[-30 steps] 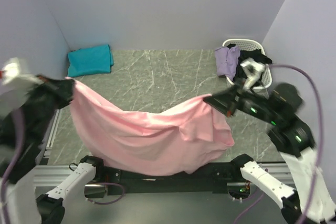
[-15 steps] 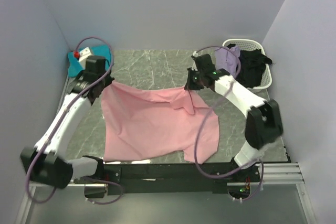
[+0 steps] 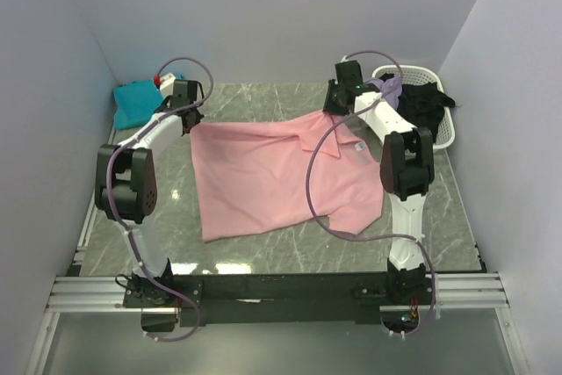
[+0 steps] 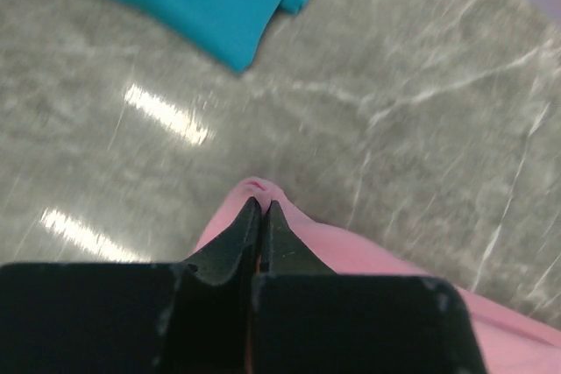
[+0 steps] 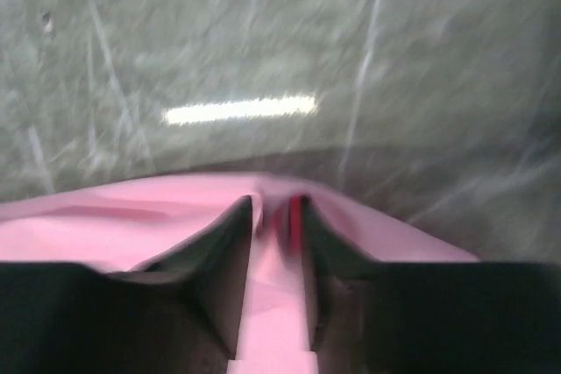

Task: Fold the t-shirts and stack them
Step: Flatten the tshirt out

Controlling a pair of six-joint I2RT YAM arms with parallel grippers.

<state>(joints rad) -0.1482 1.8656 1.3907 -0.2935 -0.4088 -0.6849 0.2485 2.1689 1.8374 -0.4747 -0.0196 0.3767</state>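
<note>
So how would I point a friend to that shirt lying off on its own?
Find the grey marbled table and follow it to its far left corner. The teal t-shirt lies there, the only blue-green cloth, compact, unlike the pink shirt spread across the middle.

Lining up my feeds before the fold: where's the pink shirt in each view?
Top external: pink shirt spread flat mid-table.
Left wrist: bottom centre to right, corner pinched in left gripper.
Right wrist: lower half, edge pinched in right gripper.
Shared landmark: grey marbled table, in all three.
</note>
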